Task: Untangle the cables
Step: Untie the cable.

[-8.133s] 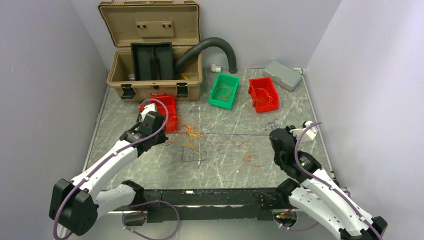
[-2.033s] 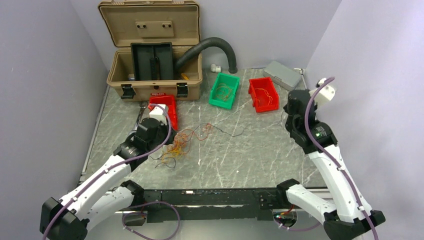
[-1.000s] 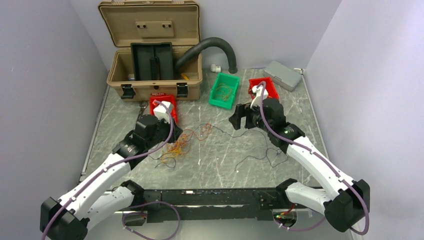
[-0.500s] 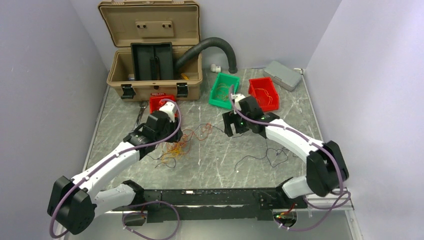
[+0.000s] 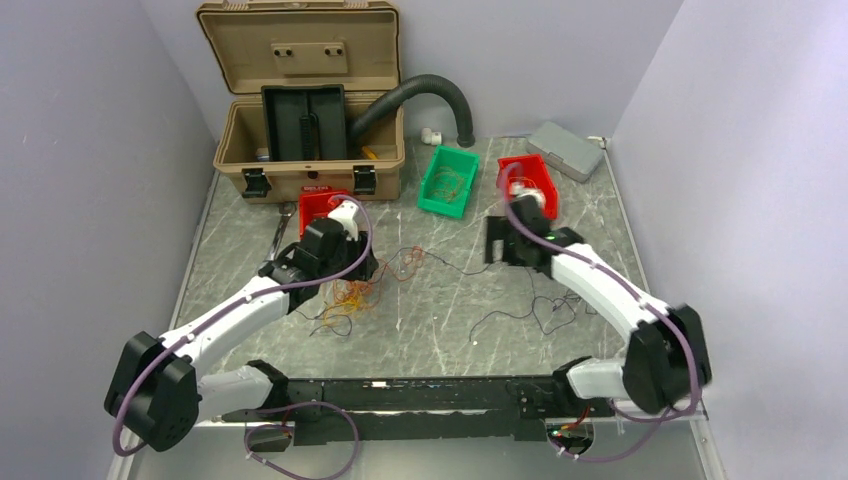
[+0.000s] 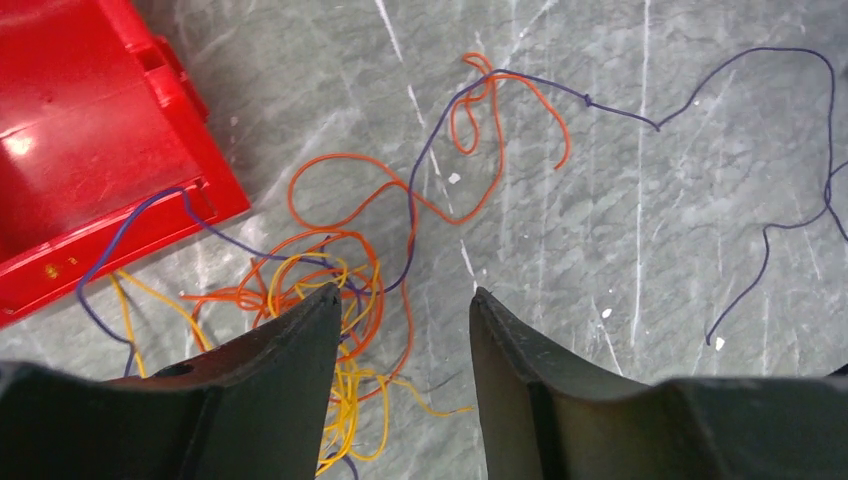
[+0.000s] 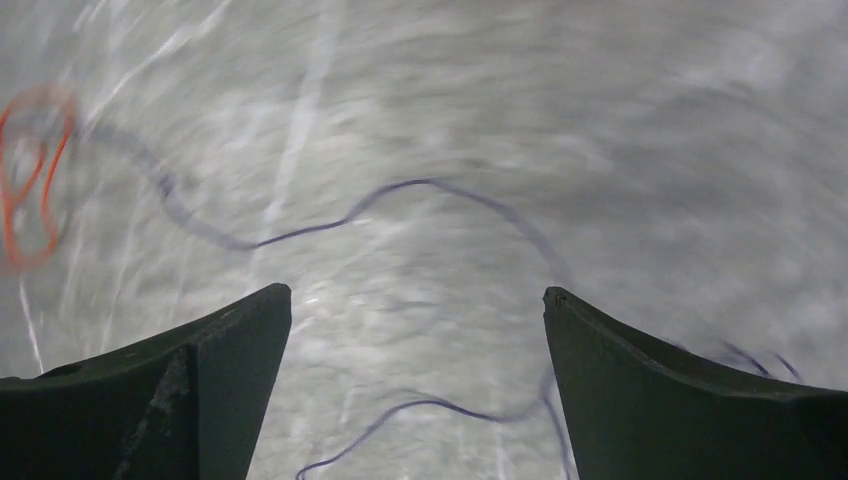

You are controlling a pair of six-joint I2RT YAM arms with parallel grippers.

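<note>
The right wrist view is smeared, blurring the cables (image 7: 420, 182); the red bin (image 6: 80, 130) runs off the left wrist view's frame.

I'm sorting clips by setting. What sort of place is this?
Most likely a robot lab test cell: a stone-look table boxed in by plain grey walls, a left arm and right arm bolted at its near edge, and staged props, a tan toolbox and a green bin.

The top view is bright and evenly lit, with only soft, faint shadows on the grey table (image 5: 430, 320). The left wrist view is sharp, and a white shine sits on the red bin (image 6: 90, 130). The right wrist view is smeared and blurry, so the dark wire (image 7: 400, 188) and the orange loop (image 7: 30, 170) look fuzzy.
</note>
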